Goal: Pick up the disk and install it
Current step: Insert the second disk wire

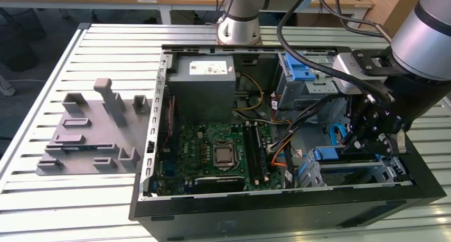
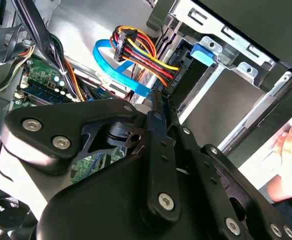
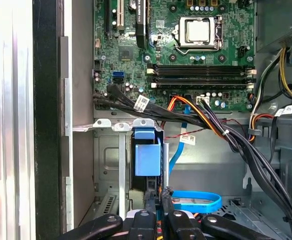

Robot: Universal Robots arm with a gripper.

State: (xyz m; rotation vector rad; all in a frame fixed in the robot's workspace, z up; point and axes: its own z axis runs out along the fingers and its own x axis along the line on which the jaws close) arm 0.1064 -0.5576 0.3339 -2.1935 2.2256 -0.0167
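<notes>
The disk [image 3: 148, 157] stands edge-on in the metal drive bay [image 3: 111, 160] at the near right corner of the open computer case [image 1: 282, 205]. Its blue plastic end [image 1: 328, 153] faces out of the bay, and in the second wrist view the same blue end [image 2: 205, 52] sits between the bay's rails. My gripper [image 1: 356, 147] is down inside the case right at the disk. Its black fingers [image 3: 148, 212] lie close together, shut, with the tips [image 2: 159, 97] against the disk's cable-side edge. Nothing shows between them.
A red, yellow and orange power lead [image 2: 141, 50] and a blue flat cable [image 3: 195, 200] run beside the fingertips. A black cable bundle [image 3: 210, 125] crosses above the bay. The motherboard [image 1: 218, 152], grey power-supply box [image 1: 204, 89], upper cage's blue latch [image 1: 299, 70], grey fixture [image 1: 92, 131]; a person's hand [image 2: 290, 160] outside the case.
</notes>
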